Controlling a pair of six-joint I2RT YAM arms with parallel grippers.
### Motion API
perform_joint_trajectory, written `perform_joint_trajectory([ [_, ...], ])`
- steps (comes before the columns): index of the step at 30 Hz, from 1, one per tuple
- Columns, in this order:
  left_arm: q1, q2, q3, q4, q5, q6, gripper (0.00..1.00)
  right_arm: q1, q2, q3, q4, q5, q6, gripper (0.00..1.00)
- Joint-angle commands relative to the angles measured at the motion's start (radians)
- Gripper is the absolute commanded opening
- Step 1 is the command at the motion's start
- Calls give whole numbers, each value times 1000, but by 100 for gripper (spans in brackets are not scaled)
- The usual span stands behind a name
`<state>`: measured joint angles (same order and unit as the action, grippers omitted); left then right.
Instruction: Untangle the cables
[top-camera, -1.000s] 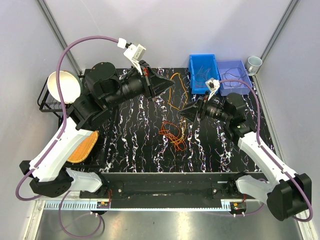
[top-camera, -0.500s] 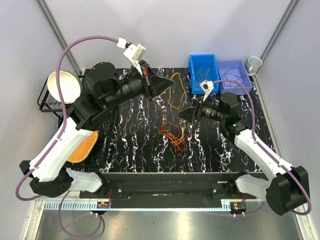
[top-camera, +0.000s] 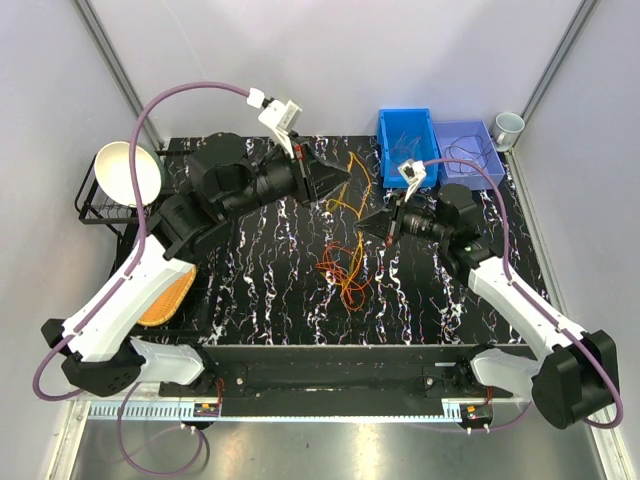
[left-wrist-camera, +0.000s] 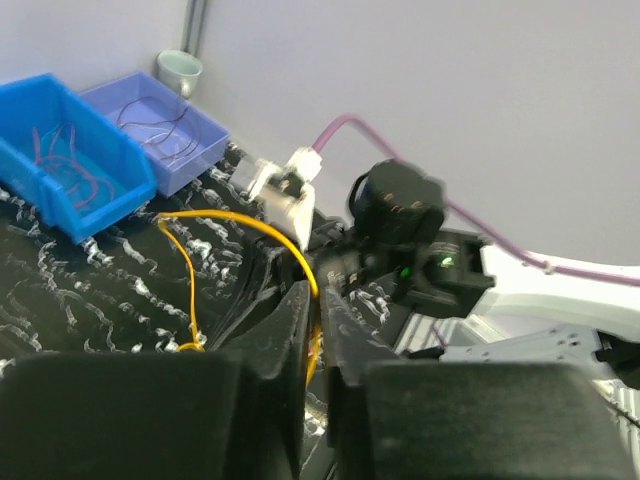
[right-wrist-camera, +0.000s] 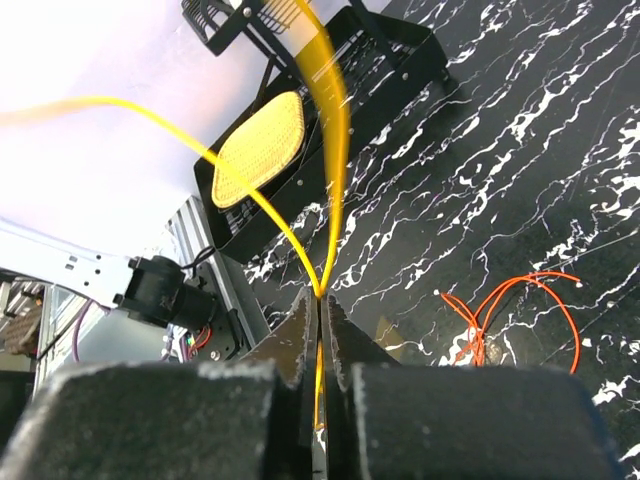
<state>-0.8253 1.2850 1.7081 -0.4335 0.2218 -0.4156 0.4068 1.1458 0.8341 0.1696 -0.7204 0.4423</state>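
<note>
The cables lie mid-table: a yellow-orange cable runs up toward the back, and a red and orange tangle lies below it. My left gripper hovers at the yellow-orange cable; its jaws stand a narrow gap apart with the wire running loosely between them. My right gripper faces it from the right. It is shut on the same yellow-orange cable, which forks up out of its fingertips. Red-orange loops rest on the table beyond.
A blue bin and a lavender bin, both holding thin wires, stand at the back right beside a small cup. A white bowl on a black rack and a yellow woven mat sit at the left.
My right gripper has closed on the yellow-orange cable. The left arm dipped a little and its jaws parted slightly. The tangle has stretched a little toward the front.
</note>
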Motion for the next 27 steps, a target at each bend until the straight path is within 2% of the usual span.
perform_joint_trajectory([
  [1,2,-67,-73,50,-71,8,21,7,-47,92,-39,48,-10,0],
  [2,2,-78,-111,52,-79,9,25,9,-57,105,-51,55,-13,0],
  [4,2,-108,-154,52,-99,8,45,10,-67,140,-88,68,-17,0],
  [6,3,-130,-226,53,-116,5,57,9,-81,163,-108,90,-20,0],
  [7,2,-153,-252,53,-121,5,68,9,-87,187,-129,95,-22,0],
  [11,2,-208,-396,52,-154,-6,82,9,-101,252,-206,144,-40,0],
  [14,2,-243,-480,50,-176,-17,87,9,-103,295,-239,190,-51,0],
  [19,2,-282,-606,87,-177,-45,88,9,-100,381,-280,262,-39,0],
  [23,0,-285,-744,183,-116,-71,88,9,-81,459,-308,291,-42,0],
  [27,0,-230,-809,277,-44,-89,88,9,-57,525,-338,306,-57,0],
])
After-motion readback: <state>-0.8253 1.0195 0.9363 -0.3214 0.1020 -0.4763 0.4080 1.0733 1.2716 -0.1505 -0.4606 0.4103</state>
